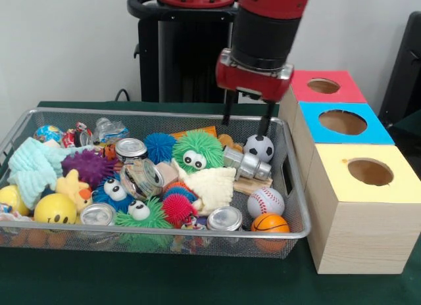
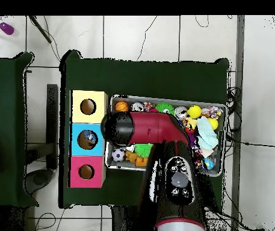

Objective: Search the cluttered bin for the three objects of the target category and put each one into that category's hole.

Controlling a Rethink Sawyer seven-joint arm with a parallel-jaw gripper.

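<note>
My gripper [image 1: 246,123] hangs open over the far right corner of the wire bin [image 1: 158,236], with nothing between its black fingers [image 1: 227,111]. Just below its right finger sits a soccer ball [image 1: 259,147]. A baseball [image 1: 266,202] and a basketball [image 1: 270,224] lie at the bin's near right corner. In the overhead view the arm's head [image 2: 118,129] hides the gripper; the soccer ball [image 2: 118,155] and basketball [image 2: 122,106] show beside it. The red box [image 1: 325,87], blue box [image 1: 342,123] and yellow box [image 1: 368,172] each have a round hole on top.
The bin also holds several tin cans [image 1: 131,149], fuzzy toys with eyes [image 1: 197,152], spiky balls [image 1: 88,167], a yellow smiley ball [image 1: 55,208] and a pale green cloth [image 1: 31,168]. Something small shows inside the blue box's hole [image 2: 90,138]. The three boxes stand against the bin's right side.
</note>
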